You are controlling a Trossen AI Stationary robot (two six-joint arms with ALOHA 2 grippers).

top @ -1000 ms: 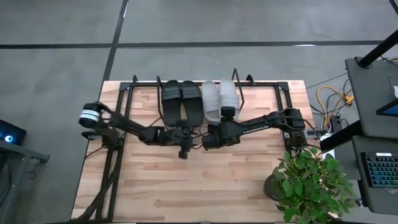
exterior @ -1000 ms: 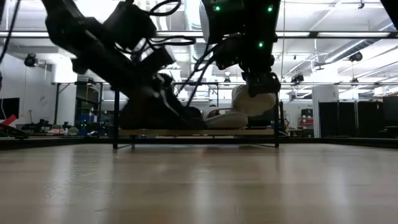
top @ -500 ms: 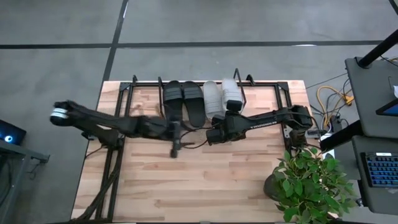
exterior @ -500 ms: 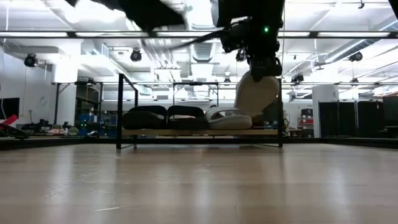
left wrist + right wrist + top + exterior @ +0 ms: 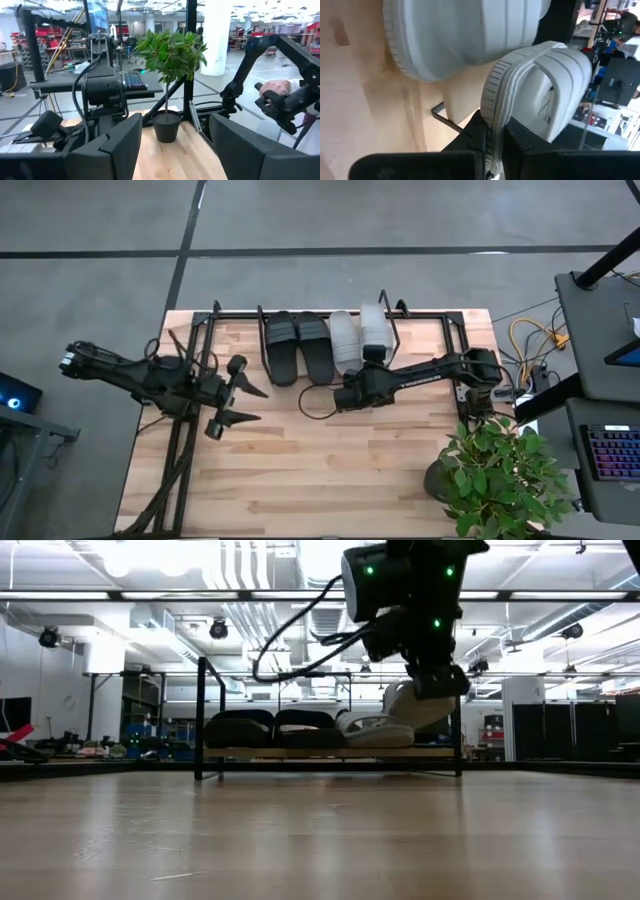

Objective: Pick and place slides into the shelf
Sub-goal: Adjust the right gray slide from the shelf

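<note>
Two matte black slides (image 5: 298,346) lie side by side on the shelf (image 5: 205,330), a black wire rack with a wooden board base at the table's far side. One light grey slide (image 5: 343,342) lies beside them on its sole. My right gripper (image 5: 372,358) is shut on the second grey slide (image 5: 375,328), at the right end of the row. In the low view this grey slide (image 5: 410,706) stands tilted over the shelf board. My left gripper (image 5: 255,404) hangs open over the table's left part, away from the shelf. My right gripper pinches the grey slide's sole edge (image 5: 492,107) between its two fingers (image 5: 517,140), at the slide's near end. The fingers slant down toward the table's far side, along the slide. The slide is tilted with its near end raised and its strap (image 5: 555,85) facing up, next to the other grey slide (image 5: 460,35).
A potted plant (image 5: 495,470) stands at the table's near right corner. Cables (image 5: 530,340) and a keyboard (image 5: 612,455) lie off the table's right side. The tabletop (image 5: 330,470) stretches between the shelf and the near edge.
My left arm has drawn back from the black slides toward the table's left edge, and its gripper has turned. The black slides stay on the shelf. My right gripper has carried the grey slide a little toward the far edge and down, tipping it over the shelf.
</note>
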